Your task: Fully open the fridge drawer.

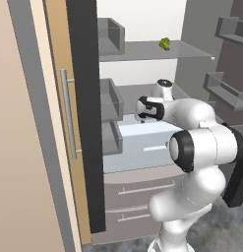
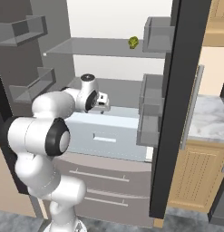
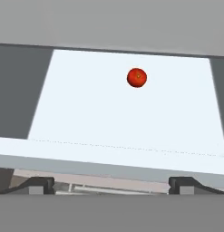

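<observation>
Hand view: fingers (image 3: 111, 185) sit at bottom of frame, two dark tips spread wide apart, one lower left, one lower right, pinching nothing.
Fingers vs drawer: tips hang over the front rim of the fridge drawer (image 3: 122, 118), looking down into its pale interior; contact with the rim cannot be told.
Drawer contents: one red tomato (image 3: 137, 77), upper centre of hand view, lying on the drawer floor.
Drawer place: centre of left base view (image 1: 137, 142) and centre of right base view (image 2: 106, 131), pale-blue box as wide as the fridge, below the lower glass shelf, above the grey-brown drawer fronts (image 2: 102, 186).
Handle: one small light bar handle (image 2: 104, 139) on the drawer front, below where the hand is; fingers are not on it.
Drawer state: looks partly out, judged from the open top showing; not fully open.
Step in hand: likely getting a hold on the drawer front to pull.
Doing it well: drop lower to the bar, or hook the front rim, close squarely, pull straight out toward the base, level, no twist.
Counts: one fridge drawer, one bar handle, one tomato, one green item (image 1: 165, 44) on upper shelf, two grey-brown fronts.
</observation>
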